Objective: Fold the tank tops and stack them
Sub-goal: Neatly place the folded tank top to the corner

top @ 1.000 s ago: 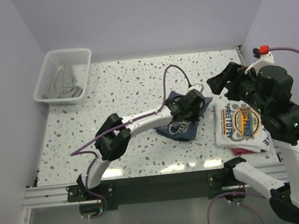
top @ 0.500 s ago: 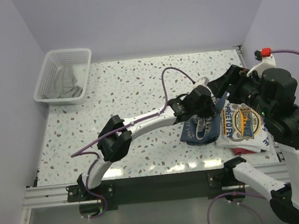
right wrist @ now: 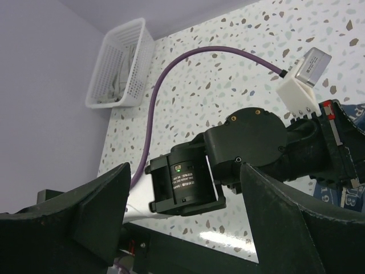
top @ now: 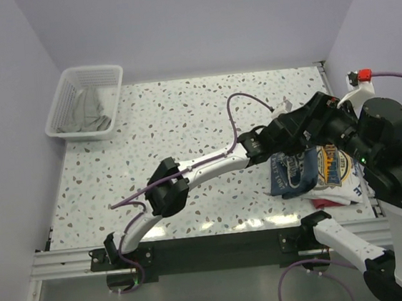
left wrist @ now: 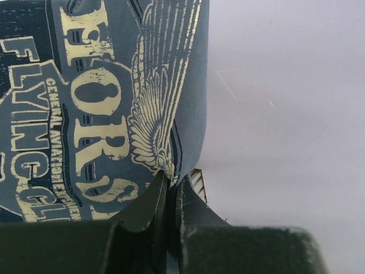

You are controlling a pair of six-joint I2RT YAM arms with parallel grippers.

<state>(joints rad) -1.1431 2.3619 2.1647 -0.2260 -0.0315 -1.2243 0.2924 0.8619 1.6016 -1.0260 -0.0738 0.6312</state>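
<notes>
My left gripper (top: pixel 294 135) is shut on the slate-blue tank top (top: pixel 293 174), which hangs folded from it and overlaps the left part of the white tank top (top: pixel 335 172) at the table's right edge. In the left wrist view the fingers (left wrist: pixel 161 197) pinch the blue cloth's edge (left wrist: pixel 85 114), its pale lettering in full view. My right gripper (top: pixel 311 119) is open and empty, raised just above the left wrist; in the right wrist view its open gripper (right wrist: pixel 185 200) frames the left arm's black wrist (right wrist: pixel 239 154).
A white mesh basket (top: pixel 86 101) with grey cloth inside stands at the back left; it also shows in the right wrist view (right wrist: pixel 122 65). A purple cable (top: pixel 243 103) loops over the table's middle. The right wall is close behind the white top.
My left gripper has carried the blue tank top rightward from the table's middle until it overlaps the white one. My right arm has shifted slightly and stays open.
</notes>
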